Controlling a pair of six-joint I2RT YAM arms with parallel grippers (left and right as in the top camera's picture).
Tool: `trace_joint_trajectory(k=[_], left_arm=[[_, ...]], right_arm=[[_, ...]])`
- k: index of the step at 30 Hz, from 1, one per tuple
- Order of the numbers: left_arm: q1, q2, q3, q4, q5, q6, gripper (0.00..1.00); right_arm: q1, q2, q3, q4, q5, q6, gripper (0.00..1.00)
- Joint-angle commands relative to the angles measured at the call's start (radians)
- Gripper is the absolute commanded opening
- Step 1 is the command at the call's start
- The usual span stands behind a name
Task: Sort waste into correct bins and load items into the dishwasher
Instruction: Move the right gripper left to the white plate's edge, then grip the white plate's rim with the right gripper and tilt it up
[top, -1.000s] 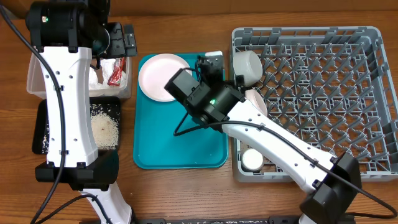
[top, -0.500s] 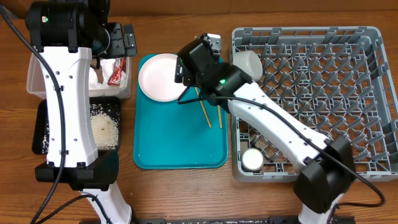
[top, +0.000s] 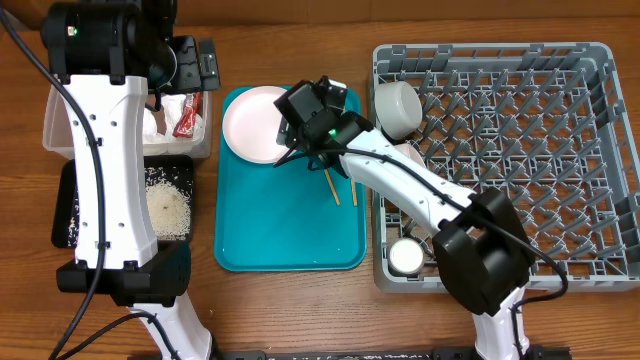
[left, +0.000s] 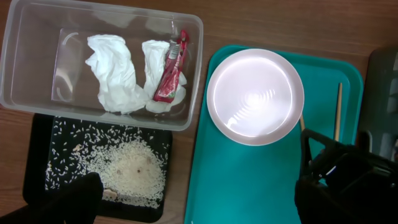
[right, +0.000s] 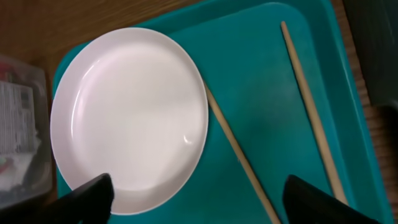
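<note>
Teal tray (top: 290, 235) at centre. Grey dish rack (top: 520, 130) to right, with white bowl (top: 397, 105) tilted in far-left corner and small cup (top: 406, 257) in near-left corner. Clear tub (left: 194, 37) holds napkins (left: 112, 71) and red wrapper (left: 169, 78). Adjoining black tray (left: 37, 162) holds rice (left: 130, 171).

Right arm stretched from rack side over teal tray. Right gripper (right: 199, 199) points down, fingers wide apart, gripping nothing. Left gripper (left: 193, 199) hangs open above tub.

Plate (right: 127, 118) round, pale, glossy, lying flat in far-left of teal tray. One chopstick (right: 239, 155) lies against its rim, second chopstick (right: 311, 118) apart.

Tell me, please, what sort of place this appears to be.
Likely a tabletop dish-clearing station: a grey dish rack, a teal tray holding a plate and chopsticks, and a waste tub.
</note>
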Motion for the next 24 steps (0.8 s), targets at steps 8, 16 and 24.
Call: trace_joint_trajectory(k=[8,16,24], left_arm=[[0.002,-0.021,0.021,0.003,-0.01,-0.01,1.0],[0.002,-0.021,0.021,0.003,-0.01,-0.01,1.0],[0.002,-0.021,0.021,0.003,-0.01,-0.01,1.0]], right_arm=[[0.001,0.079,-0.005,0.082,-0.072,0.057,0.76],[0.001,0.146,-0.005,0.122,-0.133,0.059,0.69],[-0.002,0.184,-0.005,0.091,-0.134,0.081,0.5]])
